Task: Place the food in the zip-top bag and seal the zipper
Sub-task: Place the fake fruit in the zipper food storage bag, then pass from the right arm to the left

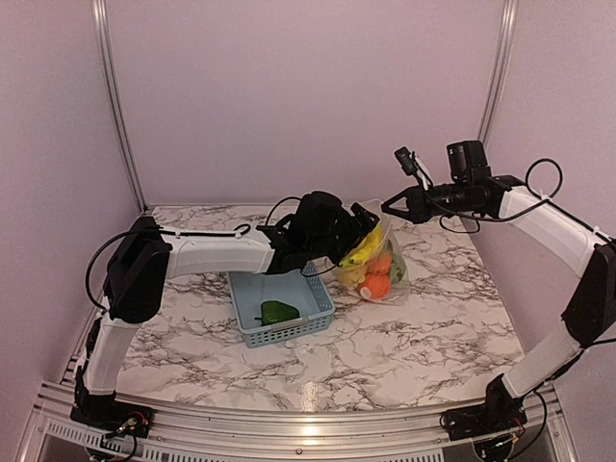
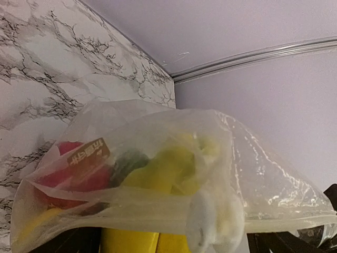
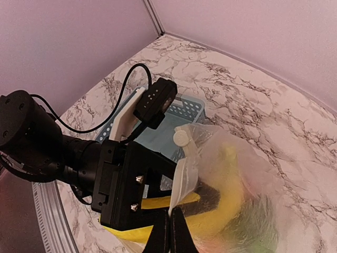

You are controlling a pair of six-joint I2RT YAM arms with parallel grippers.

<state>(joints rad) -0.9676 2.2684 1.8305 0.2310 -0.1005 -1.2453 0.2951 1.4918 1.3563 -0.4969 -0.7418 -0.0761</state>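
One clear crinkly zip-top bag (image 1: 397,279) on table (image 1: 433,337): yellow bananas (image 1: 366,248), orange piece (image 1: 375,285) inside; one blue-grey mesh basket (image 1: 289,336): one green toy piece (image 1: 277,311); left fingers (image 2: 279,245) spread at bag mouth; right fingers (image 3: 181,237) pinch its rim.

Soft, even light is falling from above, leaving faint shadows on the tabletop (image 1: 433,327) and glinting off the near rail (image 1: 308,423). In the left wrist view the zip-top bag (image 2: 253,174) is looking blurred, glare streaking its right side.
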